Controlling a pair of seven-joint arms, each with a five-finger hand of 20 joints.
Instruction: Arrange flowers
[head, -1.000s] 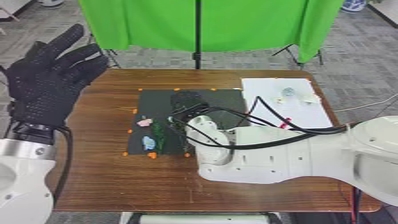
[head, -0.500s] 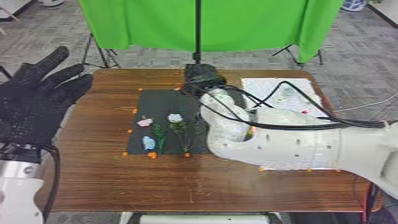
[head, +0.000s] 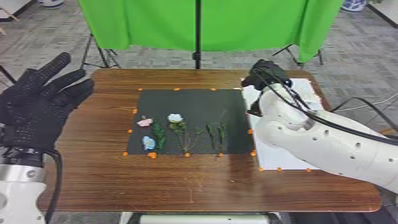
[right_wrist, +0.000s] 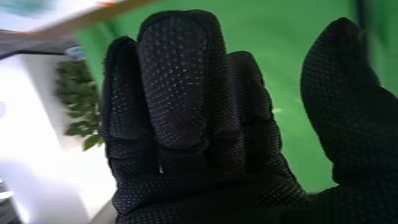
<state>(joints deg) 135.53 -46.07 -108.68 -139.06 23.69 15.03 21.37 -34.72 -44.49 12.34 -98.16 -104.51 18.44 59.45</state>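
Two cams, one hanging back, one super close
Head cam's looking forward and down over the whole table (head: 107, 185); wrist cam's sitting tight behind the right hand (head: 266, 75), facing past its fingers (right_wrist: 178, 85) toward the green cloth (head: 142, 25). Both are catching hand and cloth.

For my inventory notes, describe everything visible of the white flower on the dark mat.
The white flower has one rounded, pale bloom and a thin green stem with leafy growth. It lies on the dark mat, bloom toward the far side, stem toward the near edge, with a dark green sprig on its left and more greenery on its right. Whether it is real or artificial cannot be told. Neither the left hand nor the right hand touches it.
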